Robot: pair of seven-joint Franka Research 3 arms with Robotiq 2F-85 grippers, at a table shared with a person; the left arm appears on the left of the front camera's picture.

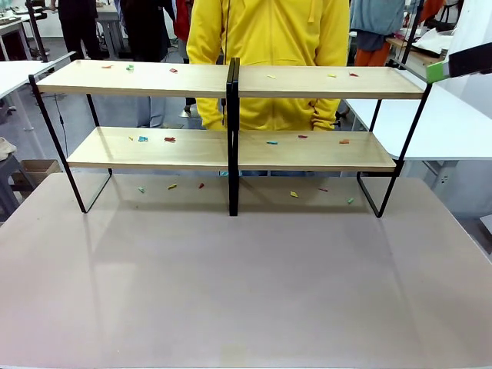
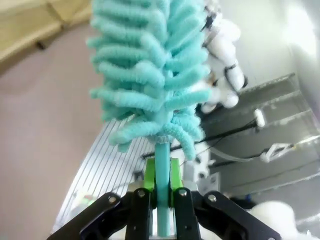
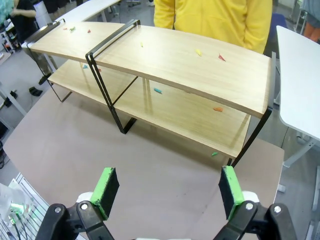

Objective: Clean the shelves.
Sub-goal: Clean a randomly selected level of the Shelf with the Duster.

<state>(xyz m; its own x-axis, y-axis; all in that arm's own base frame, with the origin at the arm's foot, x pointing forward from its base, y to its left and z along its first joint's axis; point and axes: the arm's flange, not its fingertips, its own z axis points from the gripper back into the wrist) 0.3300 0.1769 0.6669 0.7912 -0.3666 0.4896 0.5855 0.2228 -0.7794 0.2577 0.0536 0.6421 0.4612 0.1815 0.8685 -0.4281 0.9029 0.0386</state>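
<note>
The shelves (image 1: 231, 81) stand across the far half of the table: two light-wood boards in a thin black frame with a central post. Small coloured scraps (image 1: 169, 139) lie on both boards and on the tabletop under the lower one. In the left wrist view my left gripper (image 2: 162, 175) is shut on the thin handle of a fluffy teal duster (image 2: 150, 75), which stands straight up from the fingers. My right gripper (image 3: 170, 190) hangs open above the table, looking down at the right end of the shelves (image 3: 190, 65). One of its green pads (image 1: 437, 71) shows beside the upper board's right end.
A person in a yellow top (image 1: 269, 46) stands close behind the shelves, hands low. White tables flank the scene at right (image 1: 453, 123) and left (image 1: 15, 73). The grey-brown tabletop (image 1: 231, 292) stretches bare in front of the shelves.
</note>
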